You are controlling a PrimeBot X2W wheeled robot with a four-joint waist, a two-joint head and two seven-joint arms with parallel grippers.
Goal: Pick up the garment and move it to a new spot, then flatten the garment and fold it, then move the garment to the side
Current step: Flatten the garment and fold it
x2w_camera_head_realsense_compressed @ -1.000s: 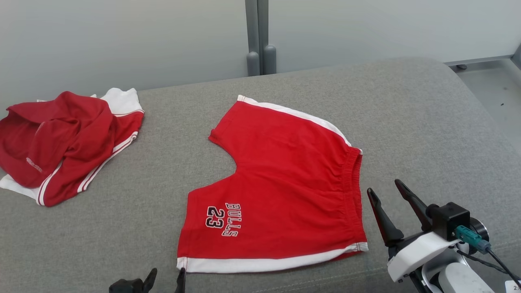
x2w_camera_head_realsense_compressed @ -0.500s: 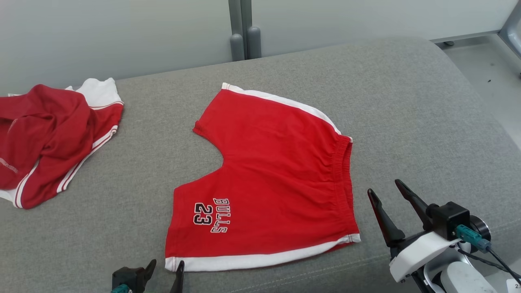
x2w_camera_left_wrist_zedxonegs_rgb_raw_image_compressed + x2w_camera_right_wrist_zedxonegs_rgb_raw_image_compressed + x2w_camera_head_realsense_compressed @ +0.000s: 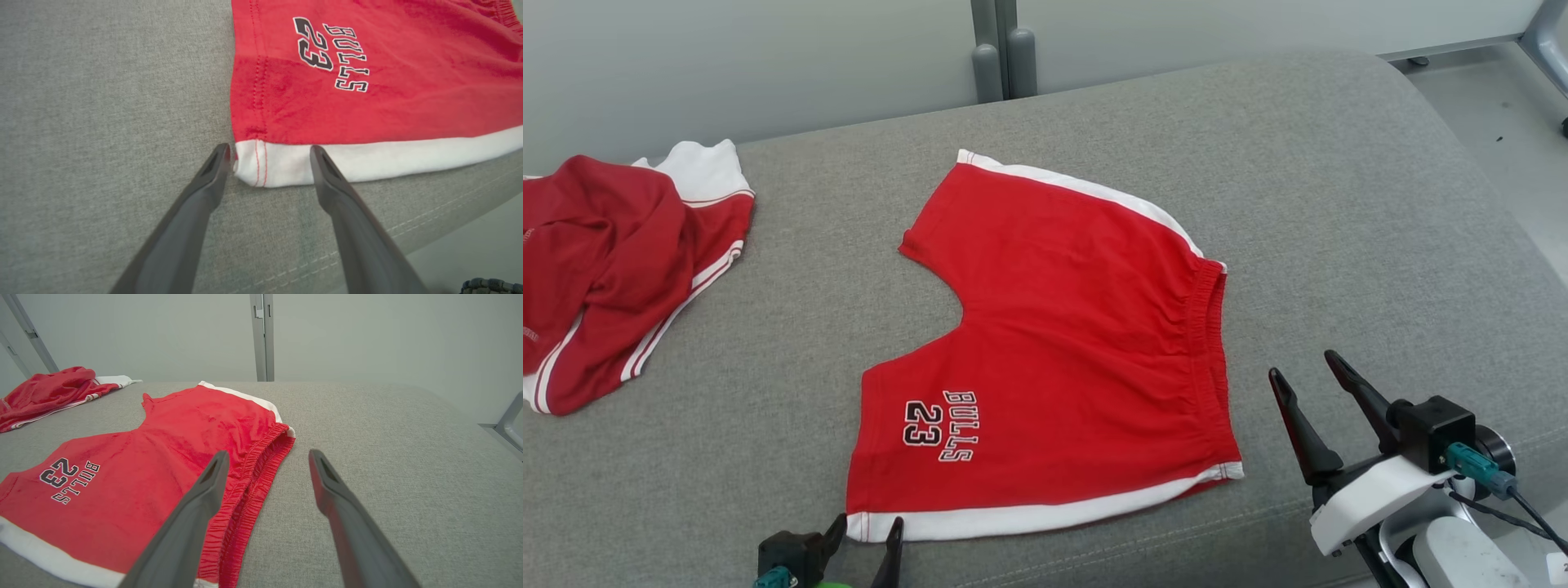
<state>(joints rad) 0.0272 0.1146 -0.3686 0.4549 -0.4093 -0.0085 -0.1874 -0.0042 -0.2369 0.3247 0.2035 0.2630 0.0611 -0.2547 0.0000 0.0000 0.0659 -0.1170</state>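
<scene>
Standing beside the robot, I saw the red Bulls shorts (image 3: 1078,327) lying spread flat in the middle of the grey upholstered cushion (image 3: 1339,204). The elastic waistband (image 3: 1207,327) was turned toward 3 o'clock and both leg openings toward 9 o'clock, with the "BULLS 23" lettering (image 3: 941,425) face up on the nearer leg. That layout looked deliberate to me: opened out with hardly a wrinkle, the garment seemed ready for folding rather than more smoothing.

The left gripper (image 3: 269,150) sat at about 7 o'clock from the shorts. Its two dark fingers were spread wide and straddled the near corner where the white side stripe (image 3: 408,157) met the leg hem, one tip just off the cloth, the other over the stripe. Whether either tip touched the fabric I could not tell, but nothing was pinched. I took that placement as lining up for a corner grasp.

The right gripper (image 3: 1303,365) hung at about 4 o'clock, just beside the near end of the waistband and clear of the cloth, fingers equally wide apart and empty. My guess was that it was placed to take the matching corner, so both near corners could be carried toward 12 o'clock together.

A second red-and-white garment (image 3: 613,261) lay crumpled well apart at 10 o'clock, out of the way of any fold. The risk I saw was the left fingers catching only the hem's top layer.
</scene>
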